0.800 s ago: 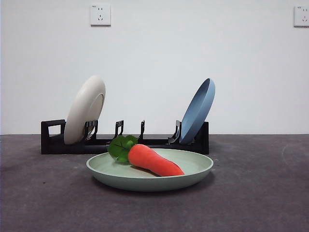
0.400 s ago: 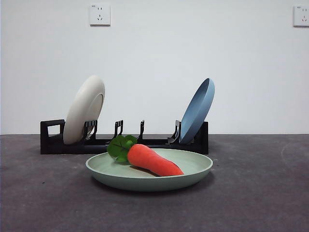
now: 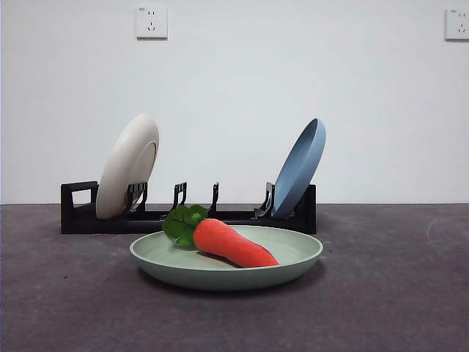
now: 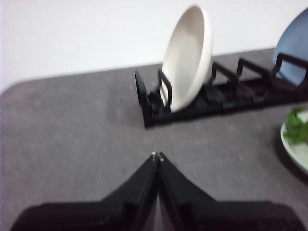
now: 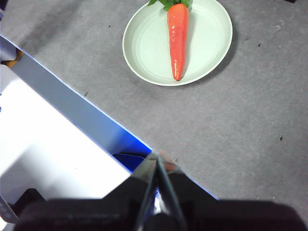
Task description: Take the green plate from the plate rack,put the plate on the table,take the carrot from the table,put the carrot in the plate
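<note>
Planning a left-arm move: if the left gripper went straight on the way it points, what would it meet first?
Probably the plate rack, near its handle end under the cream plate. The left gripper, shut, points over bare table first; depth is unclear.

We see a pale sage-green round matte plate (image 3: 293,258) holding an orange-red tapered toy carrot (image 3: 233,243) with a bright green leaf tuft. Beneath them we find a dark grey, faintly mottled matte table (image 3: 396,293). We note a long low black slotted rack (image 3: 198,216), a cream-white round plate (image 3: 128,166) and a dusty blue round plate (image 3: 300,167). We see the plain white wall (image 3: 234,88) and its two white sockets (image 3: 152,22). We see both black grippers, left (image 4: 157,155) and right (image 5: 155,155).
</note>
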You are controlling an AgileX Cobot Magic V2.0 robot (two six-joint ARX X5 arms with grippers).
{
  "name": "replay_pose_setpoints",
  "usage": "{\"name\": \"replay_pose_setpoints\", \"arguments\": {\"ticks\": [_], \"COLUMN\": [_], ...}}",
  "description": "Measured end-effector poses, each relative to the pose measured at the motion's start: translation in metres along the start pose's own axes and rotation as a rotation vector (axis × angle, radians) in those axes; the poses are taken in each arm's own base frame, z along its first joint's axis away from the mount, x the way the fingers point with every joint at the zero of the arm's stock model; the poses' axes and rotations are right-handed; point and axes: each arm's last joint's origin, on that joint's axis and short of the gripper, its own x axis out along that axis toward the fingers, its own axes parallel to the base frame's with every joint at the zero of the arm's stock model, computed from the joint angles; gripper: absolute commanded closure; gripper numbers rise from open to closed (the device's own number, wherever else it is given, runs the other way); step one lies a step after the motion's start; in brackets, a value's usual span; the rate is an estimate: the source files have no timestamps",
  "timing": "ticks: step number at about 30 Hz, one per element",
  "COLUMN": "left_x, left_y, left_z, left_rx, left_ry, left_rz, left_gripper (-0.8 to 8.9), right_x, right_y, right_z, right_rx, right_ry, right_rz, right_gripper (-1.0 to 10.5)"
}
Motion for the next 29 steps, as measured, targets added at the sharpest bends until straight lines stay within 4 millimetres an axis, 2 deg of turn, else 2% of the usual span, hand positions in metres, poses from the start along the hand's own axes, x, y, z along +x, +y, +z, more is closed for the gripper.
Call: {"name": "replay_pose_setpoints", "arguments": {"ticks": [29], "left_x": [-0.0003], "left_y": [-0.0003], "left_z": [-0.0023], "left_rx": [-0.011], "left_ry": [0.022], "left_rz": [-0.004], "left_gripper": [8.17], "right_x": [0.0], "right_y": [-0.0003], "right_z": [0.0001], "right_rx": [-0.005], "right_ry": [-0.002], "right_rz": [-0.007], "right_gripper": [9.4]}}
